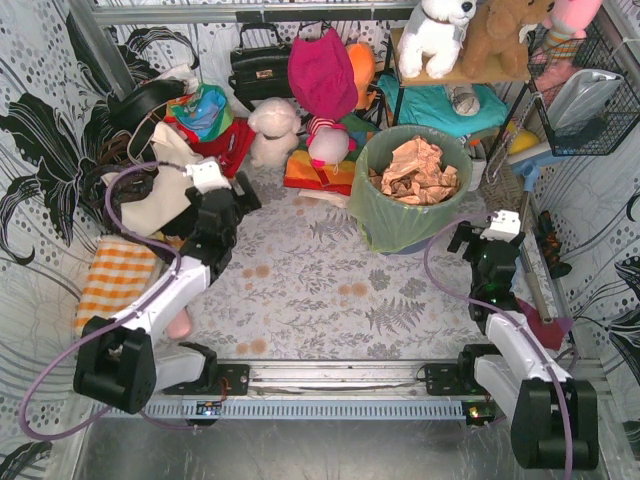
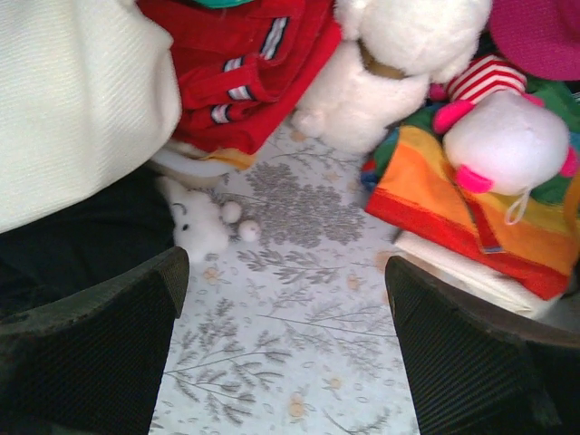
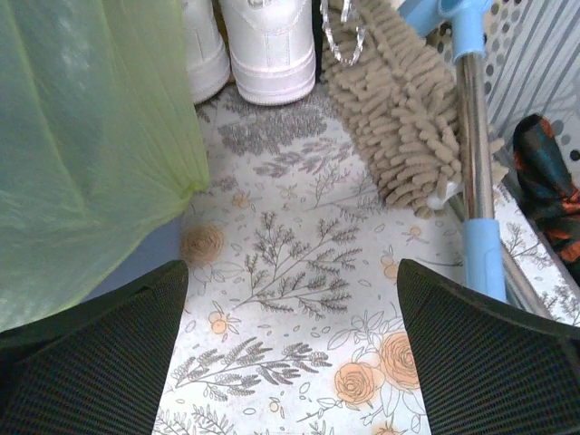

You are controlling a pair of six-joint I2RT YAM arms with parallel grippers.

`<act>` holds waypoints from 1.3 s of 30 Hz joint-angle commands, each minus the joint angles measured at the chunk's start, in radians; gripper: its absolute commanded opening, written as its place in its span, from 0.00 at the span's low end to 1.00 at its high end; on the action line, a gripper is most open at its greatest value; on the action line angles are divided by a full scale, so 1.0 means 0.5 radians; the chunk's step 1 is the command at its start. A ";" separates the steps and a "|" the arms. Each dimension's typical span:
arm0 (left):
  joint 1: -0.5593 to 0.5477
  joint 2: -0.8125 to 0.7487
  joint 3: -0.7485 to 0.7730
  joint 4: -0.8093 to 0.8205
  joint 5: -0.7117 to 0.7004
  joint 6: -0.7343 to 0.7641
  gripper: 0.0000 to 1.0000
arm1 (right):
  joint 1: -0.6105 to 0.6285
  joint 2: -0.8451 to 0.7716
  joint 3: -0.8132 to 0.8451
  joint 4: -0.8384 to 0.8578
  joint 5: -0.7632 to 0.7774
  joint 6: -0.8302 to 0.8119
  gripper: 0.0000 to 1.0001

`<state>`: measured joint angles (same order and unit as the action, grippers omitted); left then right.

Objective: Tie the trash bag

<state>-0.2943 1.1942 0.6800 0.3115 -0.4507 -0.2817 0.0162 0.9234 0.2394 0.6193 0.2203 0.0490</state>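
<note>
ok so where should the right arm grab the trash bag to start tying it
Probably the loose green skirt of the trash bag draped outside the bin, on its right side, coming in from the right. The right gripper sits open beside that film; the middle is full of crumpled paper.

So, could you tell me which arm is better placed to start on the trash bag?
Right. The right claw, open, sits just beside the trash bag; the left claw faces plush toys, farther off.
</note>
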 commanded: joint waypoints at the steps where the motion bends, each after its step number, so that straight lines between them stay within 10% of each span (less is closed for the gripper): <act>1: -0.087 0.062 0.356 -0.580 -0.069 -0.212 0.98 | -0.005 -0.265 0.191 -0.507 0.001 0.092 0.97; 11: -0.314 0.095 0.846 -0.928 0.121 -0.368 0.98 | -0.005 -0.375 0.869 -1.324 0.286 0.273 0.97; 39: -0.988 0.780 1.904 -1.349 -0.017 -0.794 0.99 | -0.003 0.530 2.140 -1.975 -0.192 0.432 0.97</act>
<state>-0.7662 1.5337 1.5616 -0.3347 -0.3954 -0.5976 0.0162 1.1301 1.2259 -0.3115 0.1616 0.2470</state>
